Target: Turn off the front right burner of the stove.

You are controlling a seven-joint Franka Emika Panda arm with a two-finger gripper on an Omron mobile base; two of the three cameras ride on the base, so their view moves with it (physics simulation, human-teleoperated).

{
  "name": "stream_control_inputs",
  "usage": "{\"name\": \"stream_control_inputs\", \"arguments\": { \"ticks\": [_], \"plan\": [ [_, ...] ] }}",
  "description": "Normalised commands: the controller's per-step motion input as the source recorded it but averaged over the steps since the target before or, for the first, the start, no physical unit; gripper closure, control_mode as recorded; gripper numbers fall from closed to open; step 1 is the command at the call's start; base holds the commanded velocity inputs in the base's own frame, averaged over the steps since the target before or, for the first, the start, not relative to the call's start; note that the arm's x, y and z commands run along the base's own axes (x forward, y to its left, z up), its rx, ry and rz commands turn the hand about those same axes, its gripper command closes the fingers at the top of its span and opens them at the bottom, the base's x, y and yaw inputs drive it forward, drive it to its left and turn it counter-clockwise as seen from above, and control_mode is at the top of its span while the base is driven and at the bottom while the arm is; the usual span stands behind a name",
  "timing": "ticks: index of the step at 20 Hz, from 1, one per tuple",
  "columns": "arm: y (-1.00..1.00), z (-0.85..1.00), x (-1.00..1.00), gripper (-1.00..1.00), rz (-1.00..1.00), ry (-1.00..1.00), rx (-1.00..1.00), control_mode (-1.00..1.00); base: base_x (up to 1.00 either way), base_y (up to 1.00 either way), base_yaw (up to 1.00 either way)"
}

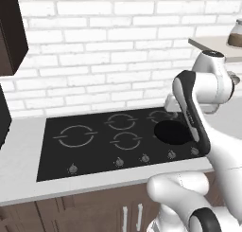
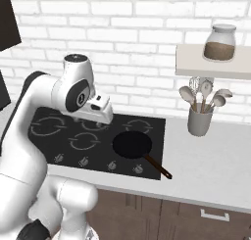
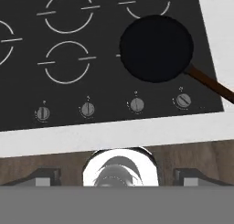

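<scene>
Stove point(image 3: 105, 88) lay flush in the white bench point(image 3: 114, 134), under the arm. The front right burner was covered by a black pan point(image 3: 155, 47), its brown handle point(image 3: 212, 86) pointing off the glass's right front corner. Four knobs showed in the hand view; the rightmost knob point(image 3: 183, 99) sat with its pointer slanted, the others upright. Jaws hung above the front edge, released, tips spread wide, touching nothing. Utensil cup point(image 2: 199, 121) stood well right of the stove.
</scene>
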Motion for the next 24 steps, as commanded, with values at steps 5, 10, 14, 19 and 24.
{"name": "stream_control_inputs", "arguments": {
  "ticks": [5,10,14,19,24],
  "plan": [
    [-0.68,-0.39,-0.98,-1.00,-0.18,0.02,0.08,-1.00,0.00,0.00,0.00],
    [-0.87,-0.65,-0.52,-1.00,-0.15,0.01,0.00,-1.00,0.00,0.00,0.00],
    [-0.26,-0.45,0.32,-1.00,0.00,0.00,-0.11,-1.00,0.00,0.00,0.00],
    [-0.18,-0.36,0.37,-1.00,0.00,0.00,-0.02,-1.00,0.00,0.00,0.00],
    [-0.26,-0.42,0.17,-1.00,0.00,0.00,0.00,-1.00,0.00,0.00,0.00]
  ]
}}
